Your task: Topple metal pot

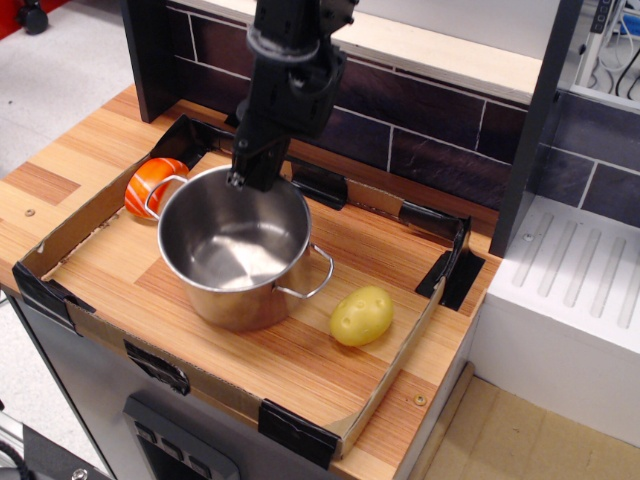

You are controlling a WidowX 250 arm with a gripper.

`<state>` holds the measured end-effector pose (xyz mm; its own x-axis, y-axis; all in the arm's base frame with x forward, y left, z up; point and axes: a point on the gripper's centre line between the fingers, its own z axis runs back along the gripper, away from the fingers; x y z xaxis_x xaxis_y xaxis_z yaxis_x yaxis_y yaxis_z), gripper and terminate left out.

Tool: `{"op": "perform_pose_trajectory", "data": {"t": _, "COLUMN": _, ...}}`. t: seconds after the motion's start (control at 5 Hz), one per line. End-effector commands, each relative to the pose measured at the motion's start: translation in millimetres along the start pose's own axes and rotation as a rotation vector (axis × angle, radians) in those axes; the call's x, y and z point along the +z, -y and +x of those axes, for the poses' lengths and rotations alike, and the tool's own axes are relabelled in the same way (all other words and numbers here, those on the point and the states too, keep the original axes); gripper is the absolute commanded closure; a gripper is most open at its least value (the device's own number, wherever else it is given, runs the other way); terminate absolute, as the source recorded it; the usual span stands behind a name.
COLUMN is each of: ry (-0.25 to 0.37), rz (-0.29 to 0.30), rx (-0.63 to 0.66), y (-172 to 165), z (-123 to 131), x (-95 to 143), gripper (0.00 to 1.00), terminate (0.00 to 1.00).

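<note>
Metal pot point(240, 250) tilted, far rim lifted, mouth facing camera, base edge on wooden surface point(330, 350). Jaws point(243, 178) pinching pot's far rim. Orange-white toy point(148, 183) just behind pot's left handle; yellow potato point(361, 315) near pot's right.

Striped wooden counter point(75, 165), carrying a low cardboard tray point(70, 222) with black-taped corners. Inside the tray, just below the gripper point(243, 181): metal pot point(240, 250), tilted. Left of the gripper, touching the pot's handle: orange-and-white toy point(148, 184). Lower right, apart: yellow potato point(361, 316).
</note>
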<state>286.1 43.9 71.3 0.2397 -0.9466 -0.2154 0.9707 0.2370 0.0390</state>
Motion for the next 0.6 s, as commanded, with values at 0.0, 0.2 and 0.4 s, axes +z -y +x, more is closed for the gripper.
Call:
{"op": "perform_pose_trajectory", "data": {"t": 0.0, "ry": 0.056, "rz": 0.122, "rx": 0.034, "y": -27.7, "z": -10.8, "x": 34.9, "gripper": 1.00, "terminate": 0.00}}
{"op": "perform_pose_trajectory", "data": {"t": 0.2, "ry": 0.219, "rz": 0.230, "rx": 0.186, "y": -34.5, "z": -12.7, "x": 54.4, "gripper": 1.00, "terminate": 0.00}}
{"op": "perform_pose_trajectory", "data": {"t": 0.4, "ry": 0.250, "rz": 0.288, "rx": 0.313, "y": -35.5, "z": -10.0, "x": 61.6, "gripper": 1.00, "terminate": 0.00}}
